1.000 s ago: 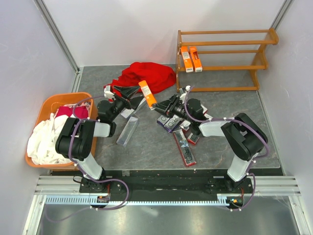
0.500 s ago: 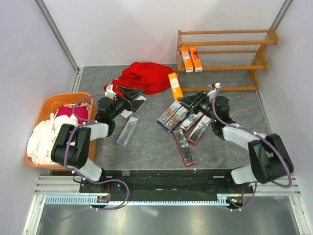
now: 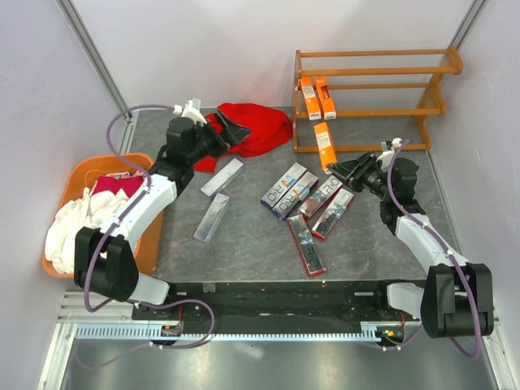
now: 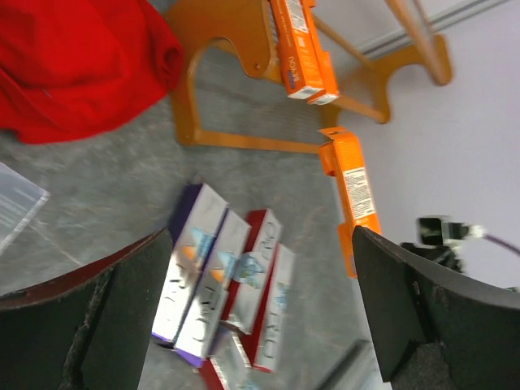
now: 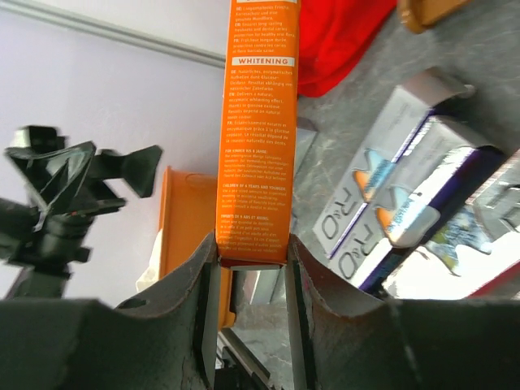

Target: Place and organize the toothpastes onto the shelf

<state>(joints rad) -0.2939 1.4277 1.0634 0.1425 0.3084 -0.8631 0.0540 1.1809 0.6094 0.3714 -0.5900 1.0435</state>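
My right gripper is shut on the lower end of an orange toothpaste box, held in the air just in front of the shelf's left end. Two orange toothpastes stand on the shelf's middle tier. Several silver, purple and red toothpastes lie in a cluster on the table. Two silver-grey boxes lie further left. My left gripper hovers open and empty above the red cloth's edge.
A red cloth lies at the back of the grey table. An orange plastic basket with white and pink cloths sits at the left edge. White walls close in on three sides.
My right gripper has carried the orange box rightward and back, from mid-table to the shelf's left end. My left arm has risen and swung back toward the red cloth.
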